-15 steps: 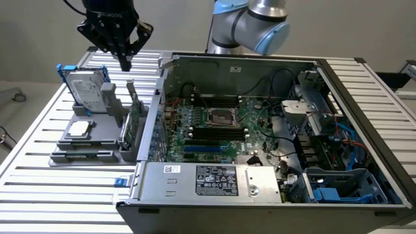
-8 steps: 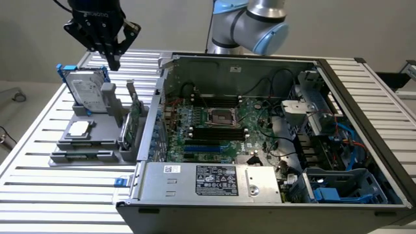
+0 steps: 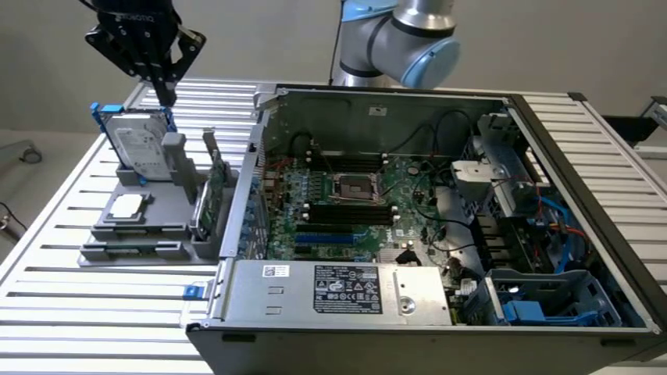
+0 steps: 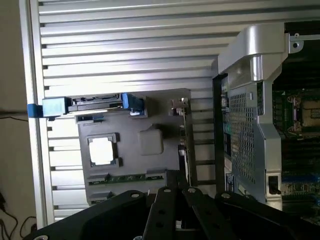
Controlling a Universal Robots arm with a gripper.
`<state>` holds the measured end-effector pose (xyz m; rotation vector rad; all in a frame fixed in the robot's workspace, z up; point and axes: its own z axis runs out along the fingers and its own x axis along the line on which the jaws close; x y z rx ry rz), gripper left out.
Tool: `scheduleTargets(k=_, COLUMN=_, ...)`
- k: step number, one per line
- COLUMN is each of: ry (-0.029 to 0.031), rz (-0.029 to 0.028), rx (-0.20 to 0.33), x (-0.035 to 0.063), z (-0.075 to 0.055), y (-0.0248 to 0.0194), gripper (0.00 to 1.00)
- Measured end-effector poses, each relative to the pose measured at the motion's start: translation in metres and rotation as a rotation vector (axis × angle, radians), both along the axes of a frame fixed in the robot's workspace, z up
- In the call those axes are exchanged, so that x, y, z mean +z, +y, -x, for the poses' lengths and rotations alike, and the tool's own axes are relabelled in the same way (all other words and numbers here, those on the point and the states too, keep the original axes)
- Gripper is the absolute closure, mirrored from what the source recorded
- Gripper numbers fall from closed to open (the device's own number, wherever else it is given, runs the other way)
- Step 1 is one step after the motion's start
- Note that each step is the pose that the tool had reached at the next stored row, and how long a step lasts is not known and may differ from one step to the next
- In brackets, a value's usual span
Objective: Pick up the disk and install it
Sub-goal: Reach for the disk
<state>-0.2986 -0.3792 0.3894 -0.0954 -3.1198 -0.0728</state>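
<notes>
The disk (image 3: 140, 144) stands on edge in a grey holder (image 3: 140, 226) at the exterior view's left, a silver-grey drive with a white label in a blue carrier. In the wrist view I see the disk (image 4: 95, 104) edge-on from above, with blue carrier ends on both sides. My gripper (image 3: 165, 92) hangs just above the disk's upper edge, a little toward the exterior view's right, with its fingers pressed together and nothing between them. The gripper's black linkages (image 4: 175, 200) show in the wrist view, over the holder (image 4: 130, 150).
The holder also carries a small square chip (image 3: 125, 205) and an upright green circuit card (image 3: 214, 195). An open computer case (image 3: 438, 226) with motherboard and a blue drive cage (image 3: 552, 301) lies on the slatted metal table (image 3: 62, 234), close beside the holder.
</notes>
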Motion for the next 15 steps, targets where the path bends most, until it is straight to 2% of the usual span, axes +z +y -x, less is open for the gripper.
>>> scheduleTargets(k=9, ry=-0.0049, rz=0.0001, rx=0.019, x=-0.0051, z=0.018, y=0.0146, gripper=0.89)
scheduleTargets(k=15, ry=-0.0068, rz=0.0002, rx=0.023, x=-0.0087, z=0.041, y=0.0265, gripper=0.89)
